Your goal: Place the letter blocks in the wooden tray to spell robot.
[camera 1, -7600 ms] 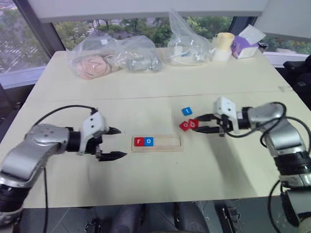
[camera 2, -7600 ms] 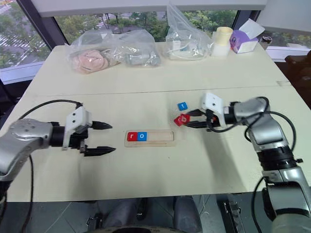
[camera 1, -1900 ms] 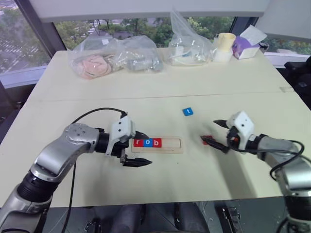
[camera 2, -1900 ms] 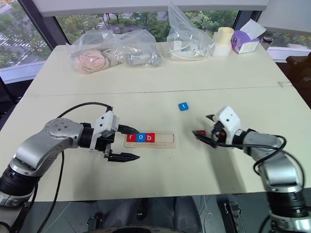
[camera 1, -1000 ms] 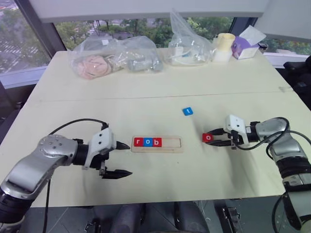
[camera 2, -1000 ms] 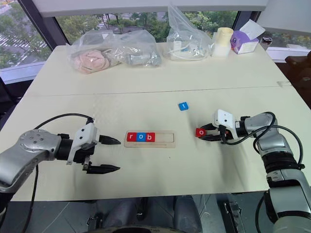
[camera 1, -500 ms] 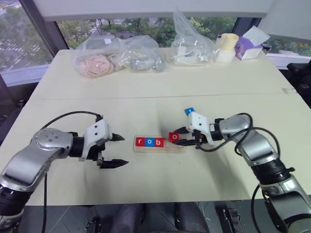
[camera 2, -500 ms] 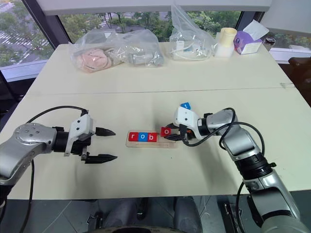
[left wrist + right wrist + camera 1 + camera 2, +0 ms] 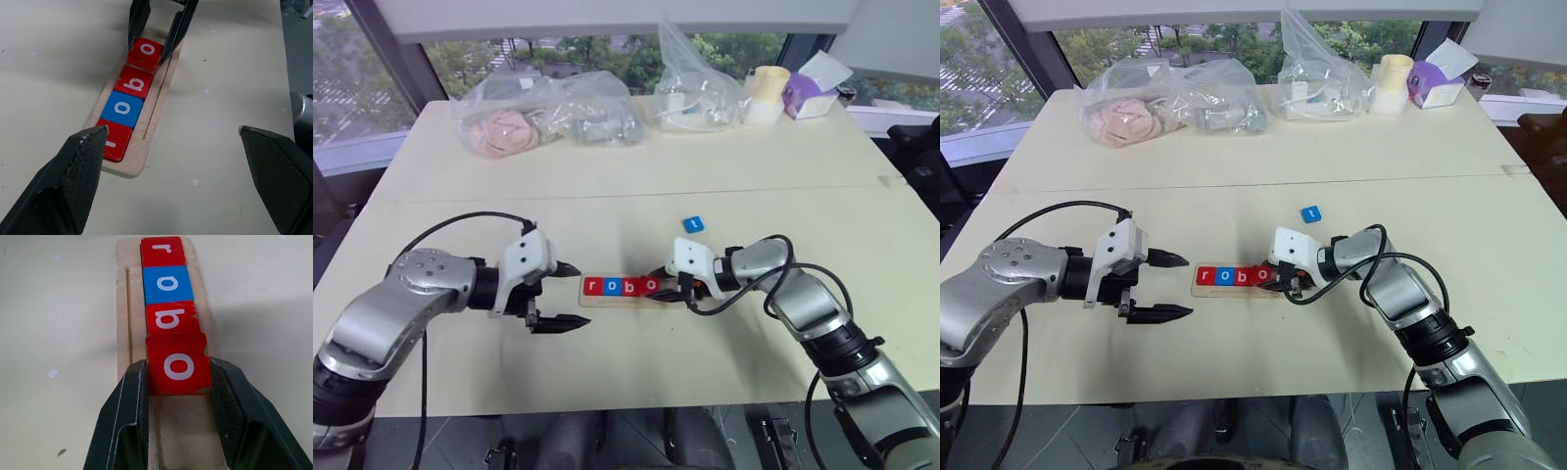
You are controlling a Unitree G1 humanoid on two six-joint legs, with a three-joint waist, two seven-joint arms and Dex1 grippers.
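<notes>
The wooden tray [image 9: 155, 106] lies on the pale table [image 9: 230, 73] holding four tiles in a row: red r [image 9: 113, 142], blue o [image 9: 122, 108], red b [image 9: 134, 83], red o [image 9: 146, 50]. At the tray's far end, the right gripper [image 9: 155, 46] pinches the red o between its fingers, while the left gripper's [image 9: 171, 142] fingers stand wide apart beyond the tray's r end.

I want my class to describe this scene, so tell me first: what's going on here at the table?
A two-armed robot is spelling a word with letter tiles in a wooden tray. The tiles r, o and b already lie in a row. The right gripper is shut on a second red o tile, holding it at the fourth place. The left gripper hovers open beside the tray. A blue t tile waits on the table.
</notes>
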